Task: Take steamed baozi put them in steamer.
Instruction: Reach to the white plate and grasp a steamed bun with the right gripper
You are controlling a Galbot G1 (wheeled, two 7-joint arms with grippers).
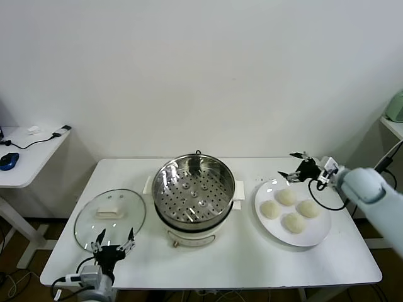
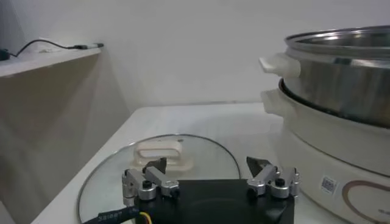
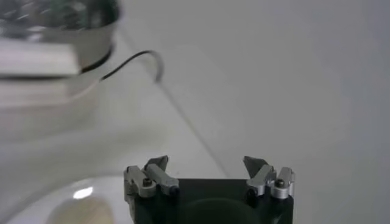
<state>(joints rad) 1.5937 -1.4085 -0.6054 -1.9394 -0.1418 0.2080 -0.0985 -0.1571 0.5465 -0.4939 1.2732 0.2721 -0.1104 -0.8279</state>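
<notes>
Stainless steel fills the middle of my head view: the round shiny steamer pot [image 1: 194, 190] sits on its white base with small side handles, and its perforated tray holds nothing. To its right lies a flat white round plate [image 1: 318, 238] carrying the four cream-white steamed baozi [image 1: 286, 197], set close together in a loose cluster. To the steamer's left, flat on the surface, rests a round glass lid with a white handle [image 1: 110, 217].

I have my right gripper [image 1: 295, 165] hovering at the far edge of the plate, just beyond the buns, fingers spread wide and holding nothing. In the right wrist view I see the plate's rim [image 3: 36, 204] with one bun [image 3: 79, 213] just below the fingers. My left gripper [image 1: 114, 241] waits at the near edge of the lid, fingers wide apart too; the left wrist view shows the lid [image 2: 201, 155] right ahead of it and the steamer's wall [image 2: 341, 79] beside it.

Everything stands on a white rectangular table [image 1: 252, 261] against a plain white wall [image 1: 201, 69]. A smaller white side table [image 1: 28, 160] to the left holds a blue object [image 1: 7, 160] and a black cable [image 1: 44, 139].
</notes>
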